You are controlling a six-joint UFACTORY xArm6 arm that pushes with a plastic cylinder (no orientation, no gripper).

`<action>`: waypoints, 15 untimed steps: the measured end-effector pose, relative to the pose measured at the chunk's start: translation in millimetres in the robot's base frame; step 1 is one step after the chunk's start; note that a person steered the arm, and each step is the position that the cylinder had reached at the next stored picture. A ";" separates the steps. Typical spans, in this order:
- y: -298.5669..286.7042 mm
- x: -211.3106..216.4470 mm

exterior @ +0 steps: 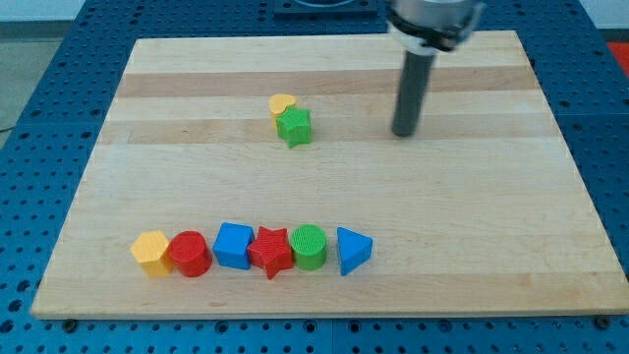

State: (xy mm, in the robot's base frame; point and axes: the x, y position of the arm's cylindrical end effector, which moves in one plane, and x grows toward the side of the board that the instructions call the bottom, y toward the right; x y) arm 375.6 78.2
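Observation:
My tip (404,133) rests on the wooden board (472,216) in the upper right part of the view, touching no block. Nearest to it, off to the left, is a green star (294,127) with a yellow heart (282,104) pressed against its upper left side. Along the view's bottom runs a row of several blocks: a yellow hexagon (150,253), a red cylinder (189,254), a blue cube (234,245), a red star (272,252), a green cylinder (309,247) and a blue triangle (353,250).
The board lies on a blue perforated table (39,88) that shows on all sides. The arm's grey wrist (434,22) hangs above the board's top edge.

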 end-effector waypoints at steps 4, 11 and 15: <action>-133.2 28.4; -175.7 82.5; -42.3 92.9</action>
State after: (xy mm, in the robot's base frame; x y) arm 468.5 36.0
